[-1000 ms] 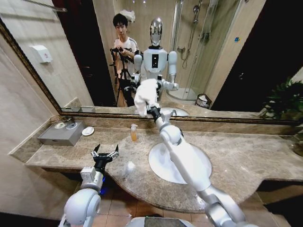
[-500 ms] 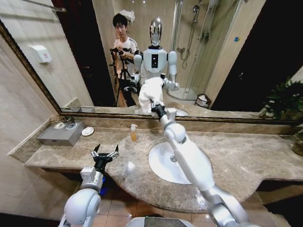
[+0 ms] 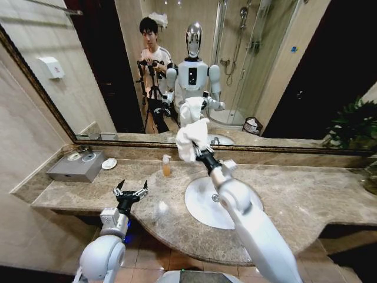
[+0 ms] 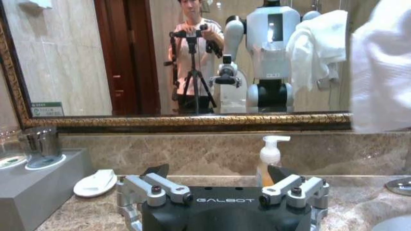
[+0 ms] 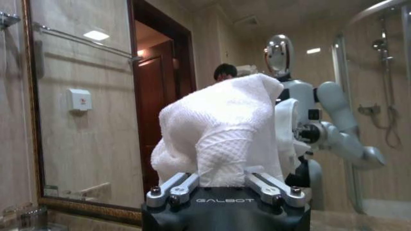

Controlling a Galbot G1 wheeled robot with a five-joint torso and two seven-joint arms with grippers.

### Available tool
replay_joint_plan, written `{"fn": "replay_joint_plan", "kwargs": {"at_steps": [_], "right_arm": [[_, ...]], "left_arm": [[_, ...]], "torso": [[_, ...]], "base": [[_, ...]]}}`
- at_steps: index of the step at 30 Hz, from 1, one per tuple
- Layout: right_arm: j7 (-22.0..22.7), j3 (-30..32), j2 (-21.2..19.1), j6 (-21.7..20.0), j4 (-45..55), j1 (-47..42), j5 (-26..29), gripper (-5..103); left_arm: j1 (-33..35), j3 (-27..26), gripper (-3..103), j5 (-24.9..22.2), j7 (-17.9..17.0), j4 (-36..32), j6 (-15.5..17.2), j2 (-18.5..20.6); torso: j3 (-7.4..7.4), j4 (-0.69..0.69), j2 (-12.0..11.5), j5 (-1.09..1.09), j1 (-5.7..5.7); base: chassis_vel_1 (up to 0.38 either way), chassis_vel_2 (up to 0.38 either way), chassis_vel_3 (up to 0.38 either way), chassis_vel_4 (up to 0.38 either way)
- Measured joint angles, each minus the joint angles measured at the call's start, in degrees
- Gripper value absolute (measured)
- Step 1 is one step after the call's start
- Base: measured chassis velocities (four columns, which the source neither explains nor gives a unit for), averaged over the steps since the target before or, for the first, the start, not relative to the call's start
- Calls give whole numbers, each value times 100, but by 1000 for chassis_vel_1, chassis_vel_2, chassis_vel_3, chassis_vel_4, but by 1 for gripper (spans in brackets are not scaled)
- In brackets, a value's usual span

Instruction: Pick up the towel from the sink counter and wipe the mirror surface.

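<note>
Right gripper (image 3: 200,154), clenched on towel (image 3: 189,138), now lower and further right at centre frame, pulled back from mirror (image 3: 283,76); wiping stroke likely ending. Left gripper (image 3: 131,191) spread, idle over counter (image 3: 306,194) lower left.

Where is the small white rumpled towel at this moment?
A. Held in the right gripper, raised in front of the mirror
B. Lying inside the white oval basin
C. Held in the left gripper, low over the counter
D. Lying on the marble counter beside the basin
A: the small white rumpled towel is clamped in the right gripper, raised before the large bronze-framed mirror, while the left gripper hangs open with nothing in it at the counter's front edge.
</note>
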Motion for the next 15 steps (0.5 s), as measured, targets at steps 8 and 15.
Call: {"fn": "replay_joint_plan", "kwargs": {"at_steps": [8,15], "right_arm": [[-324,731,-122,78,507,-1149,-44,10],[-504,932,-30,384,747,-1931,-406,10]], "left_arm": [[0,1,100,0,1,0,0,1],[0,2,100,0,1,0,0,0]], "torso": [[0,0,0,0,0],[0,0,0,1,0]], "base": [[-7,-4,6,7],[-89,-81,79,86]]}}
